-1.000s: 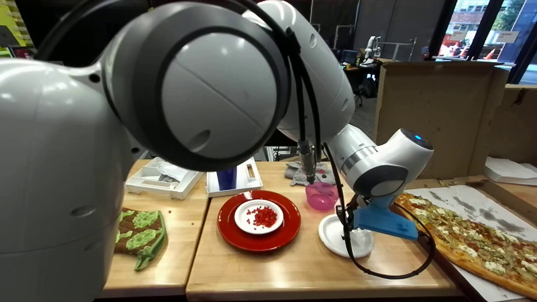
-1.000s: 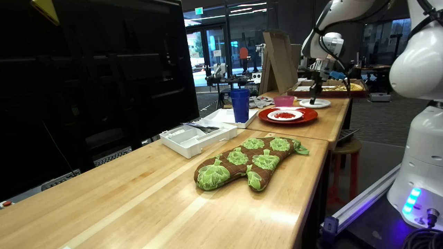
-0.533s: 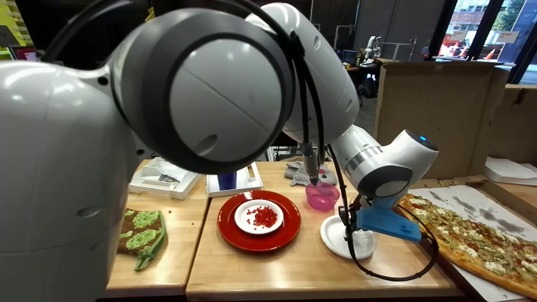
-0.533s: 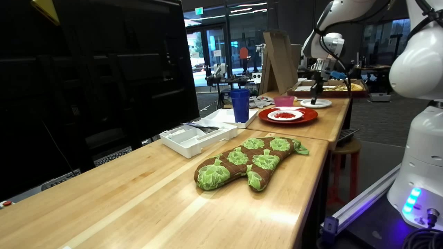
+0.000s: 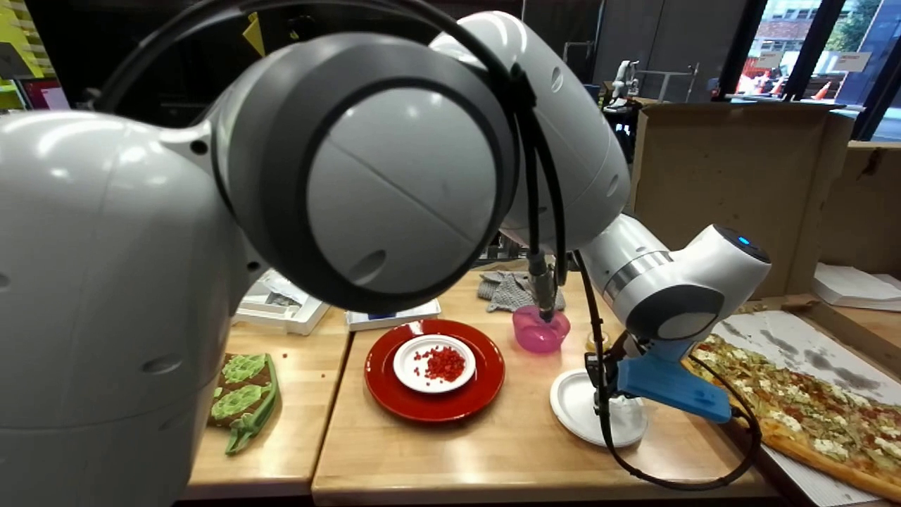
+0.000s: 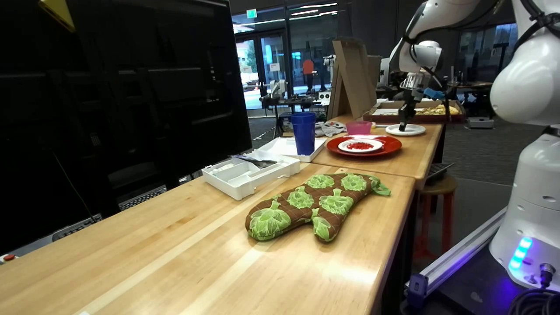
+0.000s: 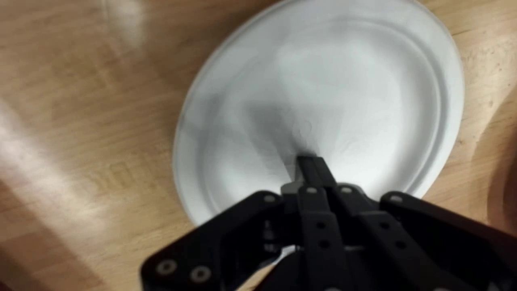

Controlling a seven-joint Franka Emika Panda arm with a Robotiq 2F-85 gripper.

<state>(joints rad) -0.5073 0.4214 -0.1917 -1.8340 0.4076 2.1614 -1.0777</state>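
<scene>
Matt papery plate point(image 7: 343, 97), wooden table point(image 6: 197, 245) (glossy where lit), cloth mitt point(image 6: 302, 202)

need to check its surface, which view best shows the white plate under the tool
The wrist view: the white plate shows largest there, from above, though the tool hides part of its rim. Both exterior views show it smaller, obliquely, partly behind the tool.

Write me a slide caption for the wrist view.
Shut black gripper pointing down at a round white plate on a wooden tabletop, with a soft shadow across the plate.
</scene>
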